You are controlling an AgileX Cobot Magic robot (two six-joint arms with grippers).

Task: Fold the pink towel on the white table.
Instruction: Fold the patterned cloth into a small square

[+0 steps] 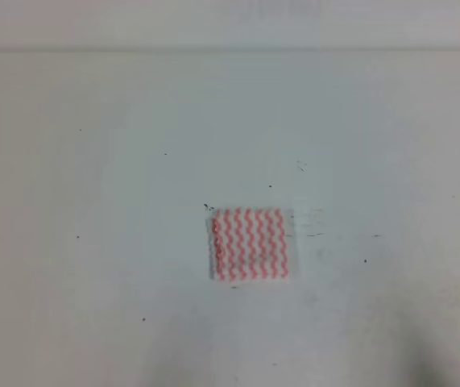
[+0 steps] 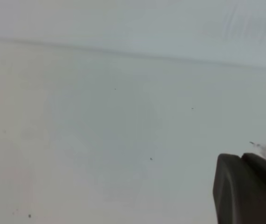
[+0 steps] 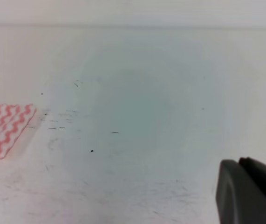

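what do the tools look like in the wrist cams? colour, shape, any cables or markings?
Only a corner of each shows. The left tool is a dark grey, matte block with rounded edges at lower right of its view. The right tool looks the same: dark grey, smooth, rounded. No cables, labels or markings visible on either. Neither arm appears in the exterior high view.

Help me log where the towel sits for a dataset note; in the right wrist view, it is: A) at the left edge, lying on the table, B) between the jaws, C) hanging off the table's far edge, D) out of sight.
A: the towel lies flat on the table at the left edge of that view, well away from the right gripper at lower right.
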